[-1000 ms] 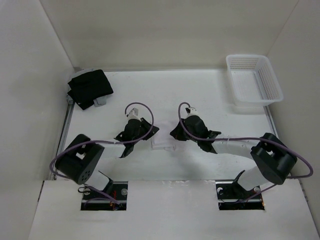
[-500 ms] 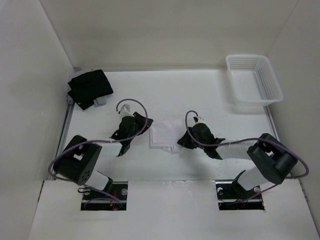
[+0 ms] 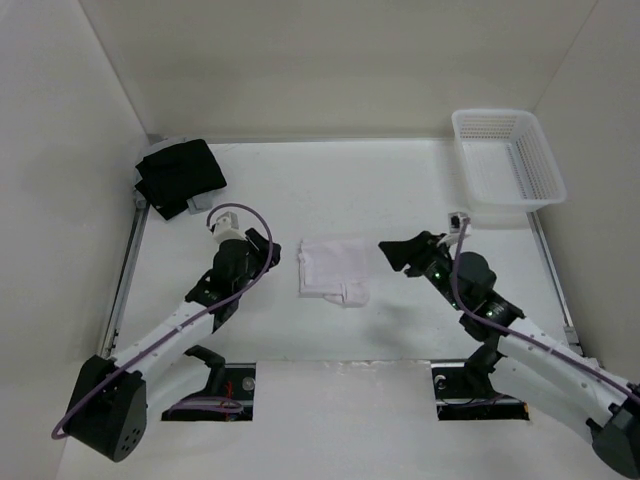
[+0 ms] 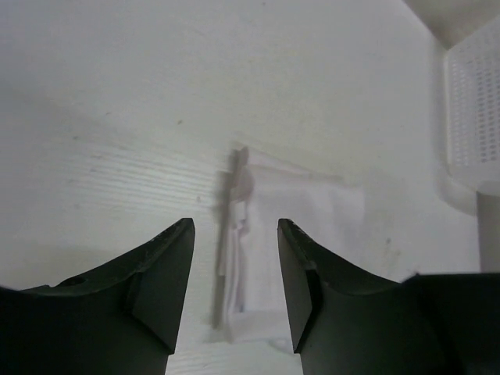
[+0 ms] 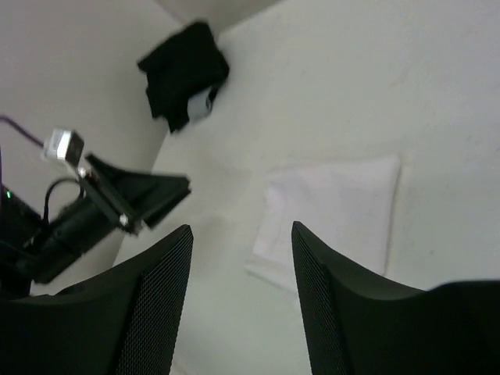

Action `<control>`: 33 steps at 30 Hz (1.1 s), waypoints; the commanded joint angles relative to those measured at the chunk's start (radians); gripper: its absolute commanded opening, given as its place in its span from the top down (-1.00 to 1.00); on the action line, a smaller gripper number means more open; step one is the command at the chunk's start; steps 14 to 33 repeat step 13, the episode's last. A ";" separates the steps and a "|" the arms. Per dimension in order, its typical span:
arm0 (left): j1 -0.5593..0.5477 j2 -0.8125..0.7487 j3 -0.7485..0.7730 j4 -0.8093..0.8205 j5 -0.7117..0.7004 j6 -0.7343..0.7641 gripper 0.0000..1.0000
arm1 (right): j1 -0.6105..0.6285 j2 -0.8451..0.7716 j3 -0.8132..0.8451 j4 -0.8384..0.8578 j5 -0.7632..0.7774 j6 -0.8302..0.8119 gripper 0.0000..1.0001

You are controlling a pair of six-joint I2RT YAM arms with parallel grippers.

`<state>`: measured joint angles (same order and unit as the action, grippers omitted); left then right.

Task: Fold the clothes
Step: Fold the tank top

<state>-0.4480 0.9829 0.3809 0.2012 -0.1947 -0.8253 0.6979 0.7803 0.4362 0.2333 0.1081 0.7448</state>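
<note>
The clothes (image 3: pixel 333 268) lie on the table as a small white folded rectangle, with a loose bit sticking out at the near right corner. My left gripper (image 3: pixel 266 254) hovers just left of the fold, open and holding nothing. My right gripper (image 3: pixel 388 250) hangs to the right of it, also open and holding nothing. In the left wrist view the clothes (image 4: pixel 301 234) lie ahead, beyond the spread fingers of the left gripper (image 4: pixel 234 228). From the right wrist, the clothes (image 5: pixel 344 203) show past the right gripper (image 5: pixel 242 231), with the left gripper (image 5: pixel 144 191) behind.
A black garment (image 3: pixel 180 176) sits bunched in the far left corner. A white mesh basket (image 3: pixel 508 158) stands at the far right, its side also showing in the left wrist view (image 4: pixel 473 117). White walls close in the table on three sides.
Both grippers opened and let go of the white garment, then drew back, the left one to the left and the right one to the right. The garment now lies folded between them.
</note>
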 commanded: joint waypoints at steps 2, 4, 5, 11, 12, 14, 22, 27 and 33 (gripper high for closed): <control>0.025 -0.081 0.076 -0.285 -0.098 0.091 0.05 | -0.083 -0.095 -0.069 -0.017 0.123 -0.053 -0.21; 0.032 -0.102 0.073 -0.302 -0.097 0.086 0.04 | -0.116 -0.086 -0.102 0.015 0.127 -0.045 -0.22; 0.032 -0.107 0.070 -0.302 -0.095 0.084 0.05 | -0.125 -0.075 -0.112 0.027 0.127 -0.041 -0.22; 0.007 -0.049 0.095 -0.292 -0.098 0.094 0.14 | -0.151 0.025 -0.157 0.098 0.127 -0.010 -0.21; 0.006 -0.030 0.105 -0.292 -0.098 0.100 0.12 | -0.153 0.034 -0.160 0.109 0.130 -0.012 -0.21; 0.002 -0.014 0.116 -0.292 -0.098 0.104 0.08 | -0.156 0.043 -0.165 0.118 0.133 -0.013 -0.21; 0.002 -0.014 0.116 -0.292 -0.098 0.104 0.08 | -0.156 0.043 -0.165 0.118 0.133 -0.013 -0.21; 0.002 -0.014 0.116 -0.292 -0.098 0.104 0.08 | -0.156 0.043 -0.165 0.118 0.133 -0.013 -0.21; 0.002 -0.014 0.116 -0.292 -0.098 0.104 0.08 | -0.156 0.043 -0.165 0.118 0.133 -0.013 -0.21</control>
